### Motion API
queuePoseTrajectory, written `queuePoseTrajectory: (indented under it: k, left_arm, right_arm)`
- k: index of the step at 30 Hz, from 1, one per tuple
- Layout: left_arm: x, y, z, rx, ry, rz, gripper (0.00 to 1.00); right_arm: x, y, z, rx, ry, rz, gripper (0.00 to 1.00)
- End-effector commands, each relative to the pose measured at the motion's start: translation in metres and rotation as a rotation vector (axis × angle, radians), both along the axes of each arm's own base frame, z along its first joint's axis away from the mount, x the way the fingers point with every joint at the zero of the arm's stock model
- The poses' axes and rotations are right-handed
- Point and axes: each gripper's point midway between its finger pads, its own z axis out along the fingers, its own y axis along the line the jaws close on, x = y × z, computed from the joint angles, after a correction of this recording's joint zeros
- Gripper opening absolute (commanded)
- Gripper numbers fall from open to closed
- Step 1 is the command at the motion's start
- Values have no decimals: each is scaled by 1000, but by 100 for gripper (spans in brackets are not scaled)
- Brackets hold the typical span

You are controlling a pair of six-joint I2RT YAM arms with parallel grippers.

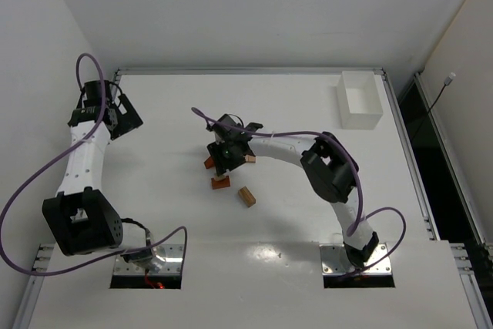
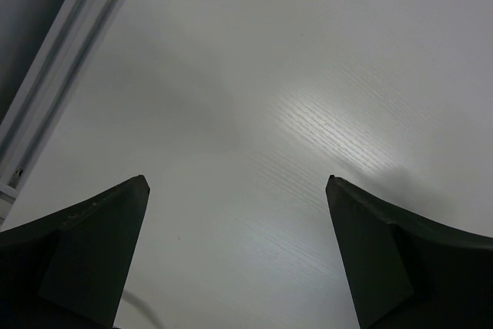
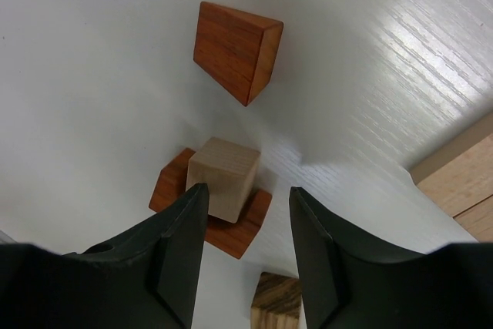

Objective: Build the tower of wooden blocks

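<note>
In the right wrist view a pale tan cube [image 3: 223,177] sits on a flat reddish-orange block [image 3: 231,229], making a two-block stack. My right gripper [image 3: 248,189] is partly open above it; the cube lies just past the left finger [image 3: 181,244], and nothing is held. A reddish-orange wedge [image 3: 235,50] lies farther off. A dark-grained block [image 3: 276,302] lies below the jaws and a pale block [image 3: 461,176] at the right edge. In the top view the stack shows just below the right gripper [image 1: 229,156]. My left gripper [image 2: 236,179] is open over bare table, at the far left [image 1: 122,117].
Loose blocks lie round the right gripper in the top view: a reddish one [image 1: 221,182], a tan one [image 1: 246,196] and small ones at either side [image 1: 209,162]. A white box [image 1: 359,100] stands at the back right. A metal rail [image 2: 65,59] edges the table.
</note>
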Motion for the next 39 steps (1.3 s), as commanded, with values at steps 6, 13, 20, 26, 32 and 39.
queuePoseTrajectory:
  k: [6,13,20,26,32,39]
  left_arm:
    - [-6,0,3,-19,-44,6,100]
    - [-3,-1,1,-26,-44,0,100]
    - [2,0,6,-24,-55,0,100]
    - [2,-1,5,-30,-57,-6,100]
    - [-1,0,5,-37,-58,-3,100]
    - [-2,-2,1,-46,-51,-9,100]
  right_arm:
    - [7,27,28,103,-17,11,43]
    - [-2,26,27,105,-6,26,46]
    - [-8,26,22,82,-17,30,48]
    - [-6,20,9,43,-20,13,48]
    - [2,12,1,15,-38,-15,48]
    - [2,12,-8,6,-31,-15,48]
